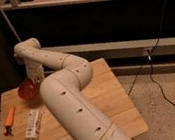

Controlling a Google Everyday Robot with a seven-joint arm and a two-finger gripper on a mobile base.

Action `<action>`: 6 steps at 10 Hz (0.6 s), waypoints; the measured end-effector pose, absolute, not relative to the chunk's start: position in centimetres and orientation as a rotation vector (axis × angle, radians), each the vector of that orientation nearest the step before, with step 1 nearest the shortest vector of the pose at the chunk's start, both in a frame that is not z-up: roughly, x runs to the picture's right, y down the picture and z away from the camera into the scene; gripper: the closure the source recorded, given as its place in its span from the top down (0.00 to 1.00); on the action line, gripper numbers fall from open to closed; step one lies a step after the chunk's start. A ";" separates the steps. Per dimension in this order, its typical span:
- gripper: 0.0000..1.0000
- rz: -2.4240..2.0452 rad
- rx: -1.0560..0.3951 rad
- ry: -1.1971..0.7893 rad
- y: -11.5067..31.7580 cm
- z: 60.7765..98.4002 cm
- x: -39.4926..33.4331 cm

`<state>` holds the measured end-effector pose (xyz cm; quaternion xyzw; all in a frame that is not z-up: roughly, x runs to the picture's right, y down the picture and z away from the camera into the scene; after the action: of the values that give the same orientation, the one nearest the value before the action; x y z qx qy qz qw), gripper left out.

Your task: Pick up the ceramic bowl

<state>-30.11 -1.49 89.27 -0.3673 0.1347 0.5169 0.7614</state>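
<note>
The ceramic bowl [26, 90] is small, round, glossy and orange-red. It hangs tilted just above the far left part of the wooden table [109, 98]. My gripper [33, 80] is at the end of the white arm and comes down onto the bowl's right rim. It is mostly hidden by the wrist, and it is shut on the bowl, which hangs from it. The arm's big white links cross the middle of the view and hide part of the table.
An orange carrot-shaped thing [9, 118] lies near the table's left edge. A white oblong packet [32, 128] lies beside it. A black cable [169, 95] runs over the speckled floor on the right. A dark shelf unit with a rail [94, 0] stands behind the table.
</note>
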 end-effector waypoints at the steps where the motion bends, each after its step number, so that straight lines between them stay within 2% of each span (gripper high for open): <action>1: 0.00 1.127 -0.788 0.271 -2.4 88.3 -29.8; 6: 0.00 1.109 -0.770 0.182 -5.3 82.2 -29.9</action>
<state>-29.89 -5.27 82.21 -0.3561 0.0842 0.5127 0.7767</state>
